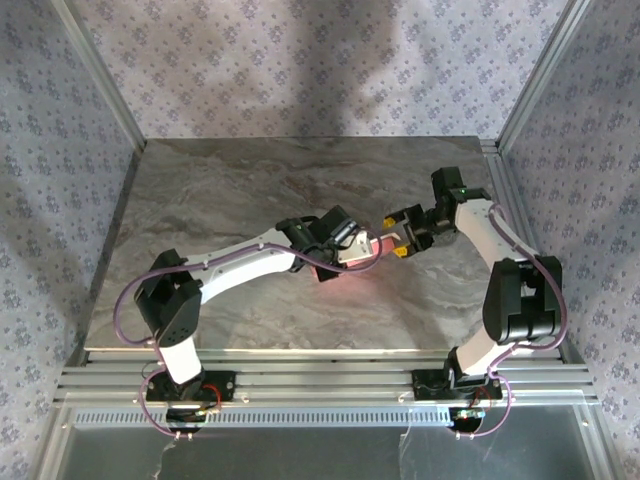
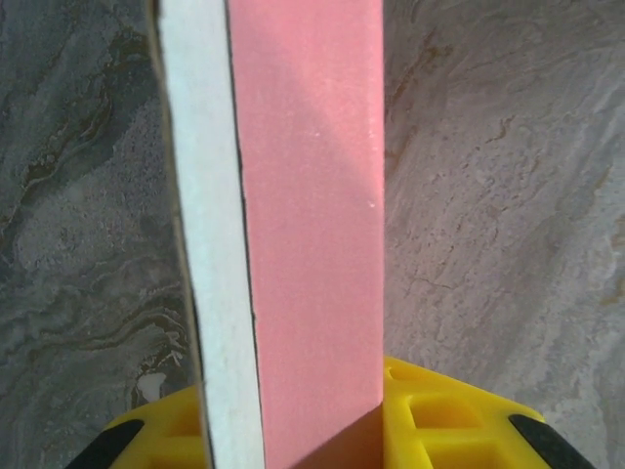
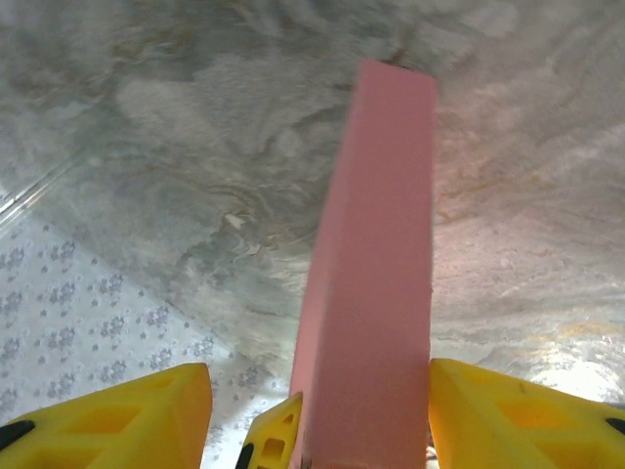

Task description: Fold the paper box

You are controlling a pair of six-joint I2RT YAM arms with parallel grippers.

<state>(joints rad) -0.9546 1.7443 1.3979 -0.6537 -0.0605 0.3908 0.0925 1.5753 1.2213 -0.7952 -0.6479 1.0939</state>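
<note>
The paper box (image 1: 372, 248) is a slim pink-red box held above the middle of the marble table between the two grippers. In the left wrist view the paper box (image 2: 312, 225) runs away from the camera, with a pale whitish flap (image 2: 210, 244) along its left side. My left gripper (image 2: 293, 415) is shut on its near end, and the right yellow finger (image 2: 449, 420) presses the pink face. In the right wrist view the paper box (image 3: 376, 264) stands between the spread fingers of my right gripper (image 3: 317, 381). It lies against the right finger (image 3: 518, 410), with a wide gap to the left finger (image 3: 117, 420).
The grey marble table (image 1: 250, 190) has bare room to the left and at the back. Aluminium frame posts (image 1: 105, 80) and patterned walls close it in on three sides. A metal rail (image 1: 320, 375) runs along the near edge by the arm bases.
</note>
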